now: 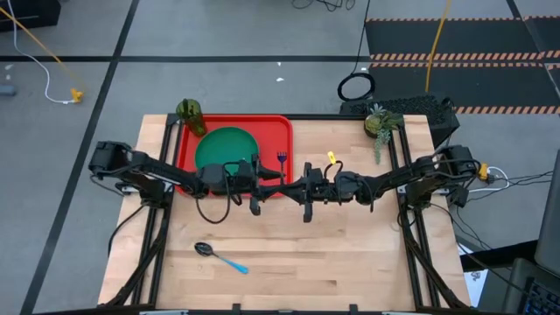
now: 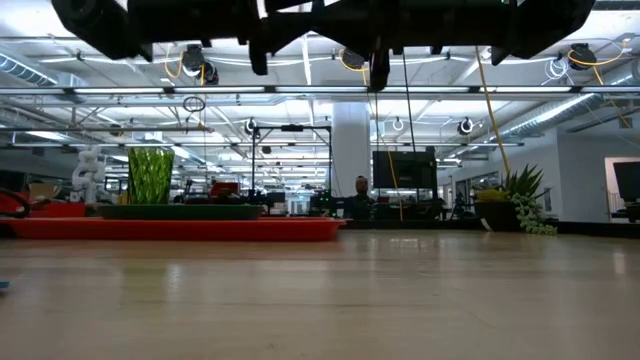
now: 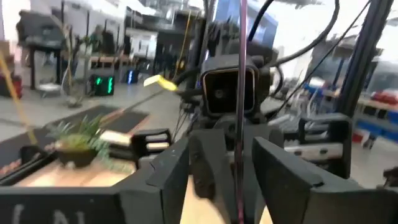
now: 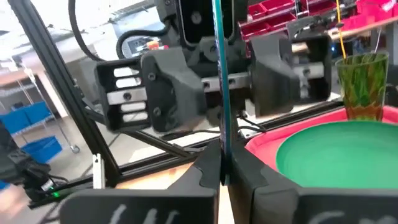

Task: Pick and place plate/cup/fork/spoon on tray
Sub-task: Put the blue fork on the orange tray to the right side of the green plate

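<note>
At the far left corner of the tray [image 1: 284, 131] stands the cup [image 1: 190, 114], upright and apparently inside the rim. Its base is hidden behind the plate [image 1: 226, 147] in the low view. The plate lies flat in the tray and fills most of the left and middle floor. This leaves a bare red strip along the right side, judged to be the space kept for cutlery. The spoon [image 1: 219, 256] lies on the table [image 1: 350, 262], well apart from the tray and near the front edge, so it is not yet placed.

The left gripper [image 3: 239, 180] is raised at the tray's near right corner, jaws apart, with a thin purplish shaft running between them without visible contact. The fork [image 1: 282, 158] is held upright in the air, its tined head showing over the tray's right strip. The right gripper [image 4: 222, 171] faces the left one, jaws clamped on the fork's handle. This arrangement suggests a handover or a joint placement. A potted plant [image 1: 378, 122] stands at the far right, clear of the work.
</note>
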You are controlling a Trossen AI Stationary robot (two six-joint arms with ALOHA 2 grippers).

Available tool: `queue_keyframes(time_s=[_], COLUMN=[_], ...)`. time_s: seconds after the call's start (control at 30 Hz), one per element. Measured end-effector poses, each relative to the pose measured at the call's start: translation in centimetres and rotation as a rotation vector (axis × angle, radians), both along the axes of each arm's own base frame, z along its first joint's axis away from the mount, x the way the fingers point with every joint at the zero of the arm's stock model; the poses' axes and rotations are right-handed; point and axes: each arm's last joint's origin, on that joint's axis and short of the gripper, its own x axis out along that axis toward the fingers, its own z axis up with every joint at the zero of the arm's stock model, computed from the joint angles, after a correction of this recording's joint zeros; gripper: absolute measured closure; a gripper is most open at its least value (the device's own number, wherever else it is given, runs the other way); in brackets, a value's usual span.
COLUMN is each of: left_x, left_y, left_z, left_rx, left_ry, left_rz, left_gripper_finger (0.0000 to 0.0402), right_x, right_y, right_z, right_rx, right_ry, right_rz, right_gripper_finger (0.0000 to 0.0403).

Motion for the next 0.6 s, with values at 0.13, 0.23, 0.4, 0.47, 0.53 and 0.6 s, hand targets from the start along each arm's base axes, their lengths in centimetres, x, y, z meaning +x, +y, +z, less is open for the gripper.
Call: queue_keyframes(time_s=[0.13,0.23,0.4,0.47,0.53,0.6], left_x=[-1.4,-2.7,-5.2,-6.0,-6.6,-7.1], left_y=[0.3,0.2,-0.4,-0.8,-1.2,-1.7], left_z=[1.1,2.0,3.2,3.8,4.3,4.7], left_rx=[-0.005,-0.016,-0.021,-0.018,-0.009,0.016], left_ry=[0.105,0.16,0.235,0.24,0.219,0.214], left_rz=[0.047,0.086,0.164,0.174,0.177,0.17], left_gripper_finger=[0.0215,0.022,0.0232,0.0236,0.0241,0.0245], right_x=[0.0,0.1,0.3,0.5,0.8,1.2], right_y=[-0.3,-0.6,-1.4,-2.0,-2.6,-3.1], right_z=[-0.3,-0.6,-1.5,-2.1,-2.8,-3.8], right_rx=[0.078,0.127,0.187,0.236,0.286,0.328], right_ry=[0.026,0.051,0.1,0.116,0.132,0.157], right_rz=[-0.006,-0.025,-0.092,-0.113,-0.136,-0.134], right_gripper_finger=[0.0402,0.0402,0.0402,0.0402,0.0403,0.0403])
